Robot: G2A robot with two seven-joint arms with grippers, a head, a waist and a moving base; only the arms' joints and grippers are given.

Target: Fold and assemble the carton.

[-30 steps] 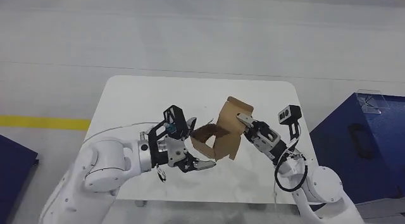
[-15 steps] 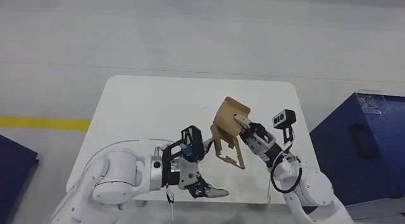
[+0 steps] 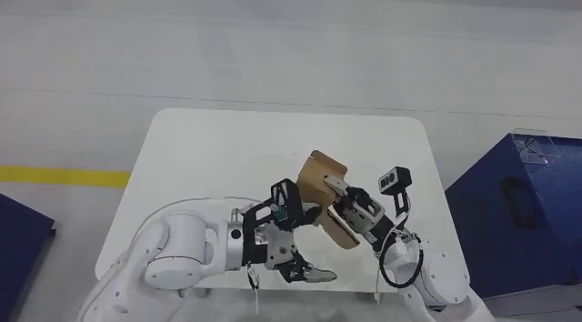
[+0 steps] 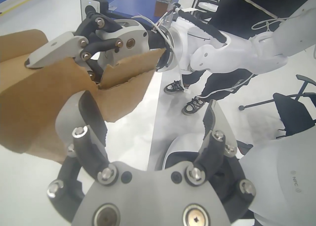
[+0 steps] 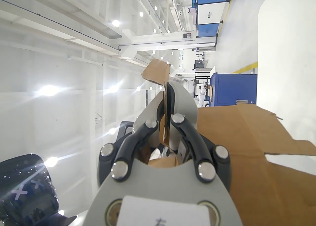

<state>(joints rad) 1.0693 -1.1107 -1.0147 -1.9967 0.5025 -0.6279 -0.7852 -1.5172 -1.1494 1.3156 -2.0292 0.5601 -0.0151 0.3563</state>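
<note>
Firmly, right end effector pinches the carton, left end effector spread apart

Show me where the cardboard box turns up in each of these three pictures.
Top view: box held over the table's near half, between the two arms.
Left wrist view: box close beside the open left gripper.
Right wrist view: box with one flap pinched in the right gripper.
Shared landmark: the right gripper clamped on the box, in all three.
</note>
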